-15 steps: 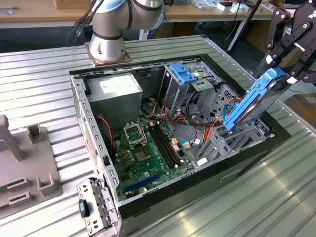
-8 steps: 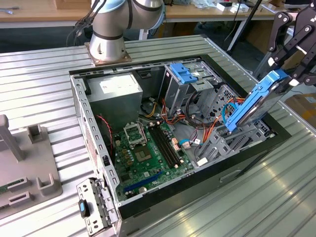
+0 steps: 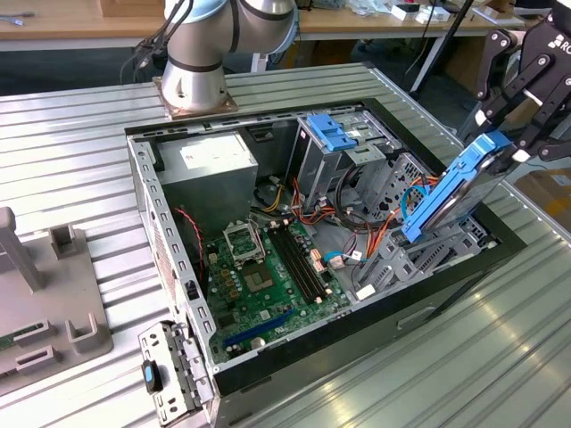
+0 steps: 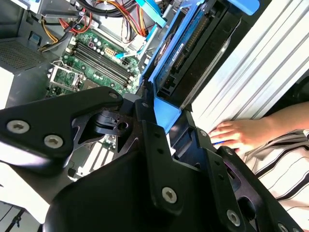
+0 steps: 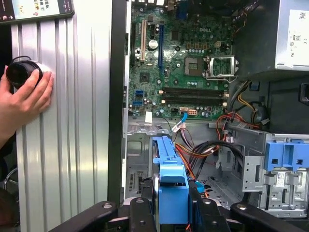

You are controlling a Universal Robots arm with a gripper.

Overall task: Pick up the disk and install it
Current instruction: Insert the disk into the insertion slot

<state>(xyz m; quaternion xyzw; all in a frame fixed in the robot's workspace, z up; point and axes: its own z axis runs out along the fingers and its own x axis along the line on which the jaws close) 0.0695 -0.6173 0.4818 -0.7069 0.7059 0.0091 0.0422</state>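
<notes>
The disk [image 3: 453, 185], with blue side rails, hangs tilted, its lower end at the grey drive cage [image 3: 419, 260] on the exterior view's right side of the open computer case [image 3: 143, 192]. The claw [image 3: 502, 148] pinches its raised upper end. Inside the case lie the green motherboard [image 3: 268, 276] and the power supply [image 3: 210, 165]. A person's hand [image 5: 24, 96] rests on the ribbed metal surface [image 3: 464, 357] beside the case.

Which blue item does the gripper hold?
The blue-railed disk, tilted over the case, clamped by the gripper; the blue bracket sits free atop the metal cage.
</notes>
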